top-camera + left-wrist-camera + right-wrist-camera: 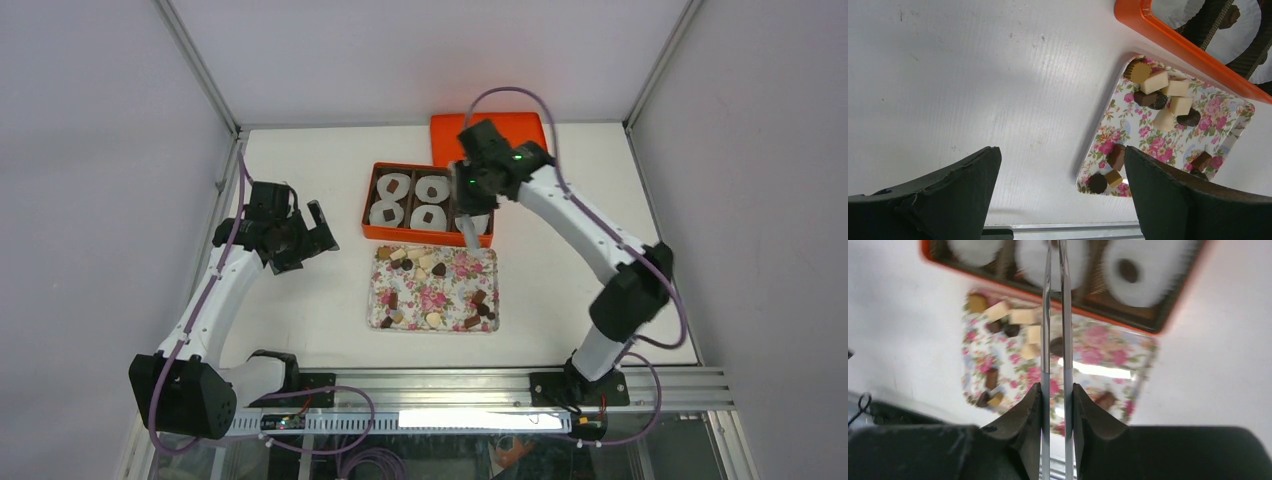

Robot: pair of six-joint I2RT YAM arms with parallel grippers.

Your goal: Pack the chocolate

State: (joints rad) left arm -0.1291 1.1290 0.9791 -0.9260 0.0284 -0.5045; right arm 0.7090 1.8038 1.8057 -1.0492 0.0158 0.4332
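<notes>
Right now the right pincer (1056,392) is clamped on a pair of tweezers (1047,315), whose long axis runs out over the flowered tray (452,300) to the orange box (425,237). Loose chocolate (1023,316) lies on that tray, just to the near side of the tips, with a few pieces in the box. The left pincer (1060,155) hangs wide apart over the table (973,75), farther off, so the right arm looks better placed.

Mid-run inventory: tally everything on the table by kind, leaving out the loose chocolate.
Orange box: 1
Orange lid: 1
Flowered tray: 1
Paper cups in view: 5; the right gripper covers one corner of the box
Tongs, held in the right gripper: 1
Total: 9
</notes>
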